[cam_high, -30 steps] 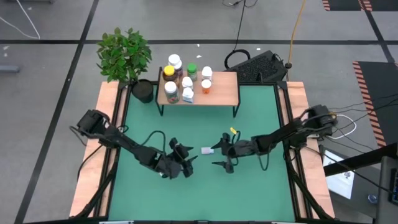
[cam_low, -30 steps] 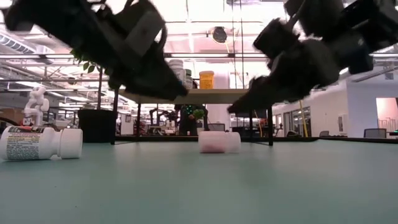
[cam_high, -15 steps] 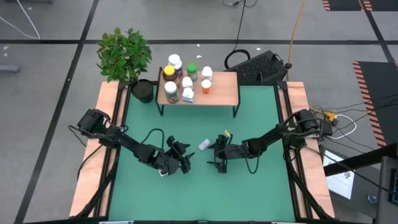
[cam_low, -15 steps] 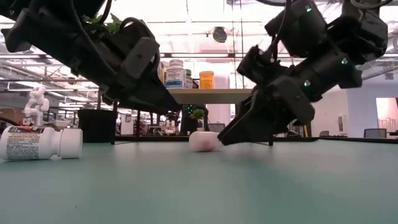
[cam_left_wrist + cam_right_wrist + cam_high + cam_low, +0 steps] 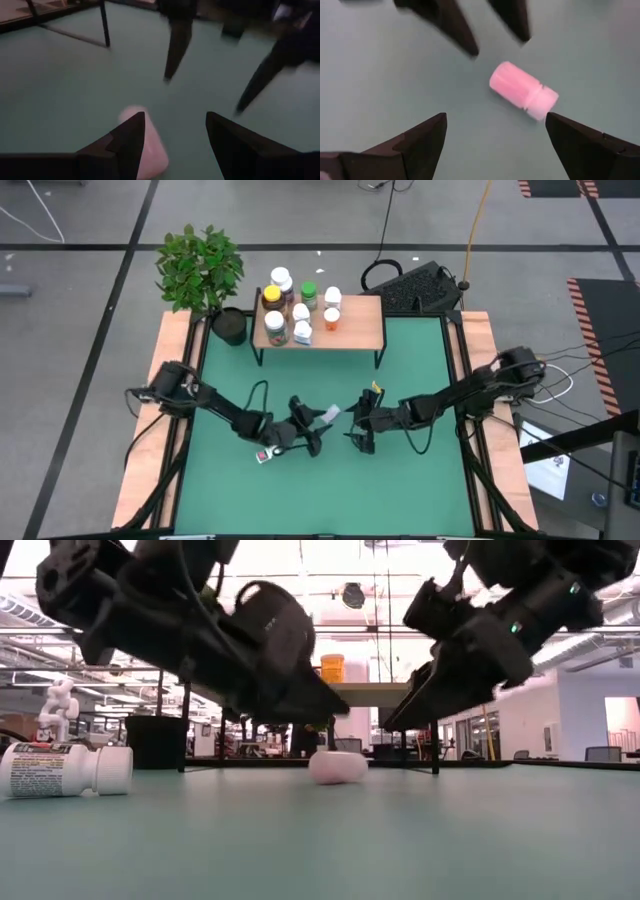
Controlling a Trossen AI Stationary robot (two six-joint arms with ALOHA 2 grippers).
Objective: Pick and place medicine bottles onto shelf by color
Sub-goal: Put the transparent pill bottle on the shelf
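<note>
A small pale pink bottle with a white cap (image 5: 328,414) lies on its side on the green table, between my two grippers. It also shows in the low view (image 5: 337,767) and the right wrist view (image 5: 522,90). My left gripper (image 5: 316,438) is open, low over the table just left of it; in the left wrist view (image 5: 175,132) the bottle (image 5: 146,150) lies beside one finger. My right gripper (image 5: 357,432) is open and empty just right of the bottle. Several bottles (image 5: 295,310) stand on the shelf (image 5: 355,325) at the far edge. My left gripper has the small bottle right beside the inner side of one finger (image 5: 131,137), on the table. I cannot tell whether the finger touches it. My right gripper touches nothing.
A larger white bottle with a label (image 5: 265,455) lies on its side under my left arm; it shows at the left in the low view (image 5: 65,770). A black plant pot (image 5: 228,327) stands left of the shelf. The shelf's right third is bare wood.
My left gripper has gone toward the table's right edge, up to the small bottle. My right gripper went left to the bottle, then drew back toward the right. The bottle has turned about on the table and shifted a little toward the far edge.
</note>
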